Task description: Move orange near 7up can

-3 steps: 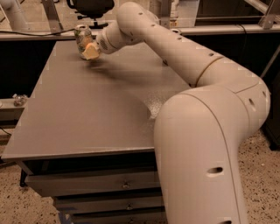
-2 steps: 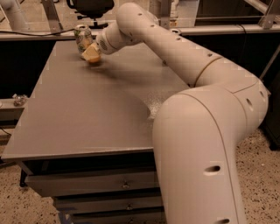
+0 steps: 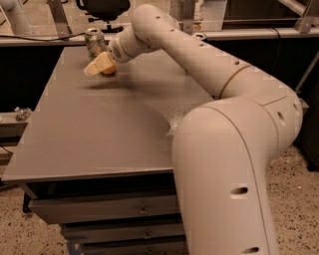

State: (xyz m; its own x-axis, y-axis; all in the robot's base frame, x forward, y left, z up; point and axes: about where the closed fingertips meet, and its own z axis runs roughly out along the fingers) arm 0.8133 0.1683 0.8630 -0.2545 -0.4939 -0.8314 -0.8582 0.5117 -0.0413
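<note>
The 7up can (image 3: 93,43), pale with green markings and a silver top, stands upright at the far left of the grey table (image 3: 99,129). My gripper (image 3: 99,66) is just in front and to the right of the can, low over the table. Its tan fingers (image 3: 94,66) are open at the orange (image 3: 108,70), of which only a small orange part shows beside the fingers. The orange is right beside the can. My white arm reaches across the table from the right.
A black office chair (image 3: 103,9) stands behind the table. A metal rail and frame legs run along the far edge. Drawers (image 3: 107,210) sit under the table's front edge. A small object lies on a shelf at the left (image 3: 22,113).
The gripper has opened fully at the orange; otherwise the scene is the same.
</note>
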